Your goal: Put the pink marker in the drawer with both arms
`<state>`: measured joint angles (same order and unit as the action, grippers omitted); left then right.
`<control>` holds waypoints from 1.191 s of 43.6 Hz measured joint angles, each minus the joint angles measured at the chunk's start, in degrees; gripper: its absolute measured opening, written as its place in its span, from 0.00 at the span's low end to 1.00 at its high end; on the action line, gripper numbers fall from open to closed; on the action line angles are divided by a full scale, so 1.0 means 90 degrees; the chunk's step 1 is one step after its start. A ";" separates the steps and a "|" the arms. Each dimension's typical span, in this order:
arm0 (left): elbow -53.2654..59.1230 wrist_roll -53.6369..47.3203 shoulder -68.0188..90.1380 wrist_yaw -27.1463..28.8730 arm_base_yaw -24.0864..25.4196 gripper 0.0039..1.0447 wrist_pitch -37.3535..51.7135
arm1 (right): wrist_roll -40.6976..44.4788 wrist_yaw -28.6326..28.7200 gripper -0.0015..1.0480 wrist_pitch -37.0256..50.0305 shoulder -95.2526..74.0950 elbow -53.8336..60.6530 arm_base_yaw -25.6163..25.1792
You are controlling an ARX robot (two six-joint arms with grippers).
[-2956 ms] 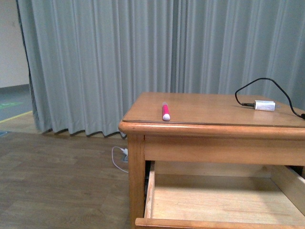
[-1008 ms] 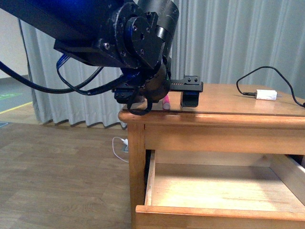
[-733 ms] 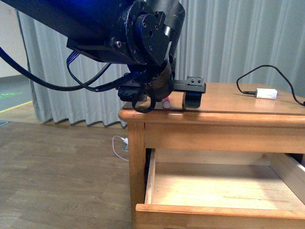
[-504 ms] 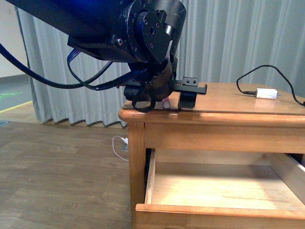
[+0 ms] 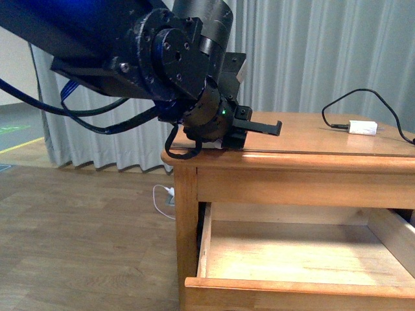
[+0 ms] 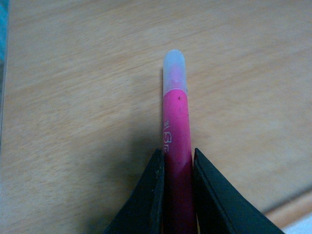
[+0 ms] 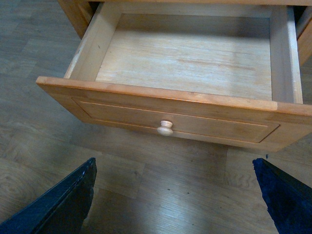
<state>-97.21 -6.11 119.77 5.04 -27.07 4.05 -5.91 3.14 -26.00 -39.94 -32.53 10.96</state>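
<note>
Pink marker (image 6: 175, 141) now sits pinched in my left gripper (image 6: 177, 158), whose fingers stood apart a moment ago; it probably rests on the tabletop (image 6: 73, 97) yet. My right gripper (image 7: 174, 168) hangs wide, facing the open drawer (image 7: 122, 114), so lifting comes next.

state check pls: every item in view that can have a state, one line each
pink marker: clamped between the left fingers, at the tabletop; resting or lifted, cannot tell
drawer: pulled open, nothing inside
right fingers: spread wide, holding nothing, in front of the drawer
white adapter: lying on the tabletop, black cable attached
</note>
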 joint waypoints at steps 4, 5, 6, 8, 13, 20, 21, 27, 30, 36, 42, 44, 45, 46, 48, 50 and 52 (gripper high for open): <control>0.0719 -0.0639 -0.0576 -0.0583 -0.0027 0.14 0.0515 | 0.0000 -0.0002 0.92 0.0000 -0.0002 0.0000 0.0000; 0.0908 -0.0765 -0.0716 -0.0753 -0.0036 0.14 0.0612 | 0.0000 -0.0002 0.92 0.0000 0.0000 0.0000 0.0000; 0.1056 -0.0886 -0.0869 -0.0894 -0.0044 0.14 0.0678 | 0.0000 -0.0002 0.92 0.0000 -0.0002 0.0002 0.0000; 0.1341 -0.1110 -0.1190 -0.1180 -0.0058 0.14 0.0770 | 0.0000 -0.0002 0.92 0.0000 -0.0002 0.0000 0.0000; 0.2047 -0.1596 -0.2008 -0.1899 -0.0121 0.14 0.1061 | 0.0000 0.0000 0.92 0.0000 -0.0002 0.0000 0.0000; 0.2953 -0.2220 -0.2596 -0.2470 -0.0270 0.14 0.1336 | 0.0000 0.0000 0.92 0.0000 -0.0002 0.0002 0.0000; 0.3072 -0.2329 -0.2606 -0.2480 -0.0287 0.14 0.1360 | 0.0000 -0.0002 0.92 0.0000 -0.0002 0.0000 0.0000; 0.3541 -0.2511 -0.2344 -0.2375 -0.0396 0.14 0.1598 | 0.0000 0.0000 0.92 0.0000 -0.0002 0.0000 0.0000; 0.3602 -0.2538 -0.2118 -0.2210 -0.0435 0.14 0.1732 | 0.0000 -0.0002 0.92 0.0000 -0.0002 0.0000 0.0000; 0.3592 -0.2511 -0.1579 -0.1846 -0.0515 0.14 0.2040 | 0.0000 0.0000 0.92 0.0000 -0.0002 0.0000 0.0000; 0.3393 -0.2312 -0.1052 -0.1661 -0.0578 0.14 0.2215 | 0.0000 0.0000 0.92 0.0000 -0.0002 0.0002 0.0000; 0.3305 -0.2263 -0.0903 -0.1615 -0.0597 0.14 0.2222 | 0.0000 0.0000 0.92 0.0000 -0.0002 0.0000 0.0000; 0.3247 -0.2227 -0.0811 -0.1586 -0.0617 0.14 0.2220 | 0.0000 -0.0002 0.92 0.0000 -0.0002 0.0002 0.0000; 0.3194 -0.2181 -0.0724 -0.1569 -0.0636 0.14 0.2220 | 0.0000 0.0000 0.92 0.0000 -0.0002 0.0000 0.0000; 0.3121 -0.2157 -0.0610 -0.1559 -0.0668 0.14 0.2208 | 0.0000 0.0000 0.92 0.0000 -0.0002 0.0000 0.0000; 0.3048 -0.2096 -0.0508 -0.1549 -0.0695 0.14 0.2210 | 0.0000 -0.0002 0.92 0.0000 -0.0002 0.0000 0.0000; 0.2958 -0.1962 -0.0379 -0.1535 -0.0736 0.14 0.2234 | 0.0000 0.0000 0.92 0.0000 0.0000 0.0000 0.0000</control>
<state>-70.59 -23.77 116.36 -8.78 -33.69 24.16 -5.91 3.14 -26.00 -39.94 -32.53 10.96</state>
